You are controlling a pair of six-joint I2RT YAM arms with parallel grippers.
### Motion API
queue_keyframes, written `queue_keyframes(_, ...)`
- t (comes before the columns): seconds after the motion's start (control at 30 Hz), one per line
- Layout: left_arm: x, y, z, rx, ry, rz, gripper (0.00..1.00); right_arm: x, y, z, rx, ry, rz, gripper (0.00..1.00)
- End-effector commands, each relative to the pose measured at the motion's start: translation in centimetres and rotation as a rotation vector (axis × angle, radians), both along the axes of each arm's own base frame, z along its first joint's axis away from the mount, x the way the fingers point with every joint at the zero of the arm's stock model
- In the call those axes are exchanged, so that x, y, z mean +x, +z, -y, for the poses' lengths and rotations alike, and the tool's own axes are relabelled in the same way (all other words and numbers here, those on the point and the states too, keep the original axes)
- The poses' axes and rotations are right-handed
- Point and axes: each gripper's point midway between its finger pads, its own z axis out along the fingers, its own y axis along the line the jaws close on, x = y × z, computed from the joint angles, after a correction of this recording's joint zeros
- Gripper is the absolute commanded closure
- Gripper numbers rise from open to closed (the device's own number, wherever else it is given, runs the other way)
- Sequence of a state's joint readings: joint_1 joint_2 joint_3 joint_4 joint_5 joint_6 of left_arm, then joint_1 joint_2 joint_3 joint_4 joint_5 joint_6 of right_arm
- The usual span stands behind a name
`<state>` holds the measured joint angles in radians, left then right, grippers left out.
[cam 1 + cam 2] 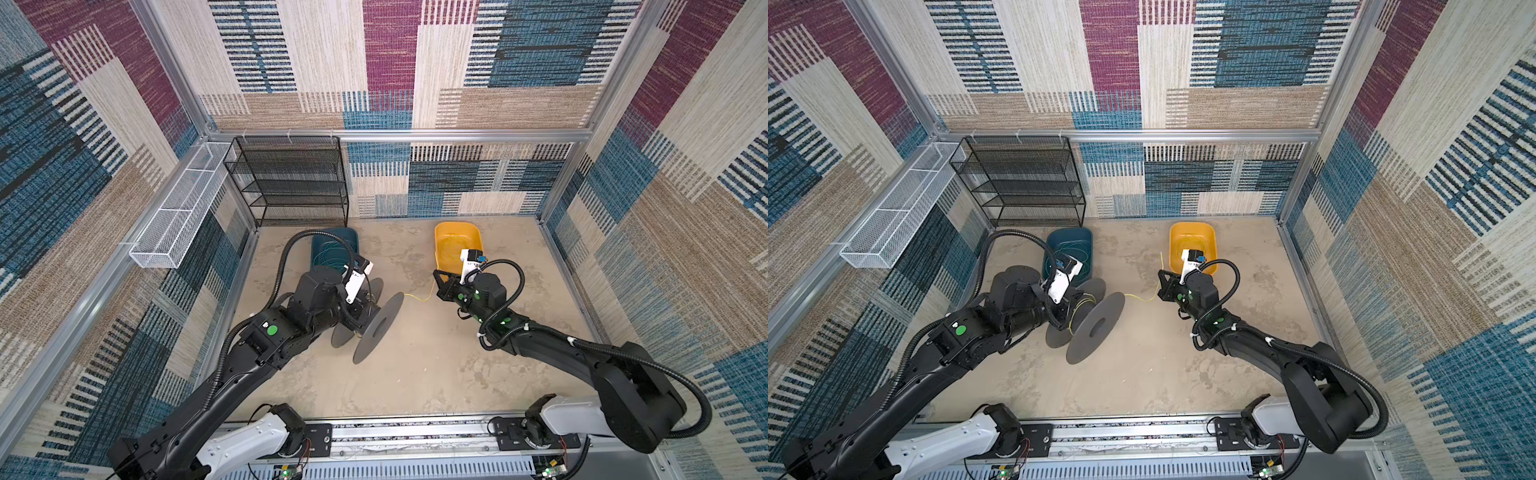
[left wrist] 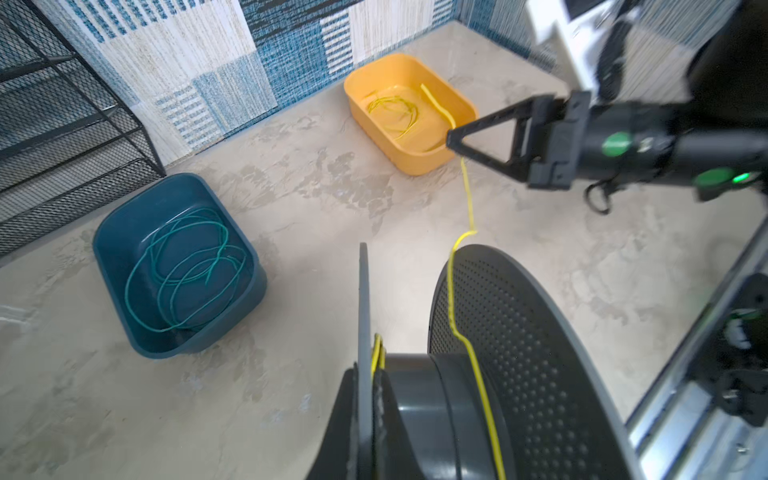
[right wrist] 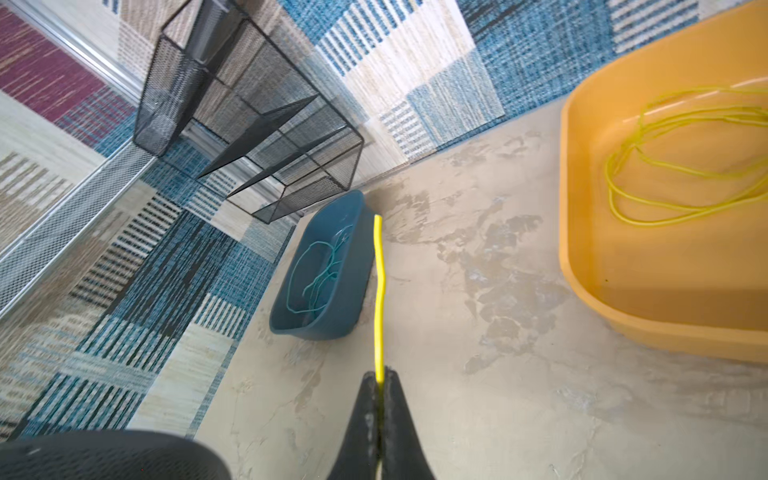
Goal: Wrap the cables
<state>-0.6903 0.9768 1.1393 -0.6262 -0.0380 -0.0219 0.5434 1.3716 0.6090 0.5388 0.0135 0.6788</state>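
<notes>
Cable (image 2: pixel 468 199) runs from the dark gray reel (image 2: pixel 540 353) across to my right gripper (image 3: pixel 379 376), which pinches it tight just beside the yellow bin (image 2: pixel 415 164). My left gripper (image 2: pixel 365 374) is clamped on the reel's thin flange.

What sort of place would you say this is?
Probably a purpose-built robot test cell: an aluminium frame lined with patterned carpet panels, and a left arm and right arm mounted on one base rail.
</notes>
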Motion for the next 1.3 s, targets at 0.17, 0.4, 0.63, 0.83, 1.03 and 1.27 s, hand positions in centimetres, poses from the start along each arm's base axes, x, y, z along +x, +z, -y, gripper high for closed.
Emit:
queue_keyframes(0.17,1.1,7.4,0.9,-0.384,0.047,0.073,1.0,1.7,-1.6,1.2,0.068,-0.128,0.021,1.0)
queue_keyframes(0.4,5.2,9.4,-0.3,-0.614,0.175,0.057,1.0,-0.3,-4.2,-0.3,0.021,-0.14,0.0,1.0)
queue_keyframes(0.63,8.5,8.7,-2.0,-0.779,0.369,0.061,1.0,-2.6,-4.7,-1.9,0.004,-0.149,0.016,1.0)
queue_keyframes(0.83,10.3,7.3,-4.2,-0.853,0.546,0.082,1.0,-4.5,-3.9,-1.9,-0.032,-0.179,0.063,1.0)
queue_keyframes(1.03,12.1,5.1,-5.2,-0.835,0.677,0.068,1.0,-6.3,-1.4,-2.8,-0.122,-0.182,0.173,1.0)
queue_keyframes(1.27,13.7,2.4,-4.2,-0.662,0.717,0.032,1.0,-9.0,4.3,-5.8,-0.214,-0.129,0.384,1.0)
